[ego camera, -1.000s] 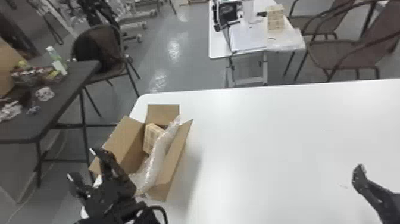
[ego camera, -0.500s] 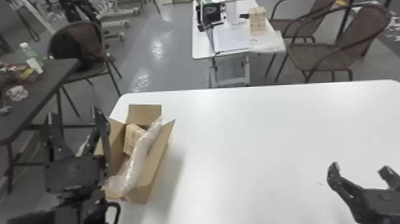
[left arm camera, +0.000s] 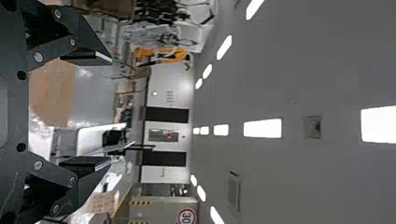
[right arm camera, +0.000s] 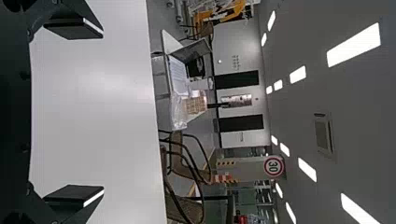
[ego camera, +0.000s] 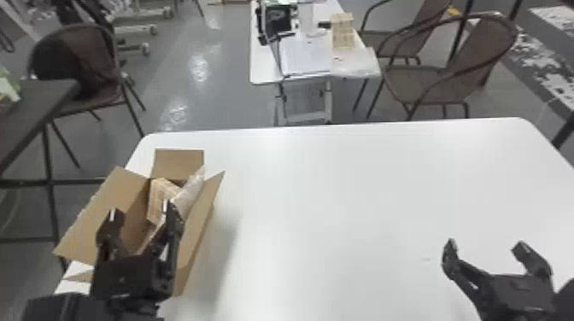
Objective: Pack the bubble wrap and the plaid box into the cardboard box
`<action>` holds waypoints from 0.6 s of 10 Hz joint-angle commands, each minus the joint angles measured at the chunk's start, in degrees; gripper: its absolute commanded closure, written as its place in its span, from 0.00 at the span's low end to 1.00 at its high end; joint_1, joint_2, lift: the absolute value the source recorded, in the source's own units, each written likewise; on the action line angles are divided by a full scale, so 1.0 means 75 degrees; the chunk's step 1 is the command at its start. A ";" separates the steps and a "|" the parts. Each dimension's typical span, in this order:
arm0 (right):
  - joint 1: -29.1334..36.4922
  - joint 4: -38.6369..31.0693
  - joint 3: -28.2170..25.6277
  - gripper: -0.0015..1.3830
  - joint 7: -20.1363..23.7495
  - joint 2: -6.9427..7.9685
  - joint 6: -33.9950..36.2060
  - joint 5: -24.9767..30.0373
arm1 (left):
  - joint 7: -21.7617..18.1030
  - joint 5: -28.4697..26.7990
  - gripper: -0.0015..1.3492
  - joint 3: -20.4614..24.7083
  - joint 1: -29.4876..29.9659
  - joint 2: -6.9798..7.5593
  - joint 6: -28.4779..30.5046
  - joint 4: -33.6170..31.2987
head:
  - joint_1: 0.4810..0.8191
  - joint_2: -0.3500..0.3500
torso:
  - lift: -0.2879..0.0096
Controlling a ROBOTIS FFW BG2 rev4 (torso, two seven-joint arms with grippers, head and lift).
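We see the tan plaid box (ego camera: 158, 198) and clear bubble wrap (ego camera: 192, 191) inside the open brown cardboard box (ego camera: 100, 213); packing looks nearly done. Our black left gripper (ego camera: 140, 210) has shifted across the carton's near part, fingers apart, empty; our black right gripper (ego camera: 485, 246) hangs spread over the white table (ego camera: 341, 192).
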 commanded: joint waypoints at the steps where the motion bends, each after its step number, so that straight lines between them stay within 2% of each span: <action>1: 0.0442 -0.0374 -0.0129 0.09 -0.0022 -0.0010 0.0334 0.0086 | 0.0015 -0.0072 0.34 -0.0064 0.0377 0.0040 0.0368 -0.0095 | 0.63 0.65 | 0.64; 2: 0.0735 -0.0573 -0.0141 0.09 -0.0186 -0.0010 0.0451 0.0121 | 0.0026 -0.0435 0.34 0.0007 0.0705 -0.0038 0.0357 -0.0095 | 0.63 0.63 | 0.64; 4: 0.1227 -0.0878 -0.0164 0.09 -0.0338 0.0014 0.0475 0.0203 | -0.0044 -0.1138 0.34 0.0382 0.1420 -0.0038 0.0310 -0.0095 | 0.63 0.62 | 0.64; 6: 0.1626 -0.1194 -0.0164 0.09 -0.0303 0.0002 0.0779 0.0250 | -0.0841 -0.1267 0.33 0.0851 0.1935 -0.0038 0.0697 0.0128 | 0.63 0.65 | 0.64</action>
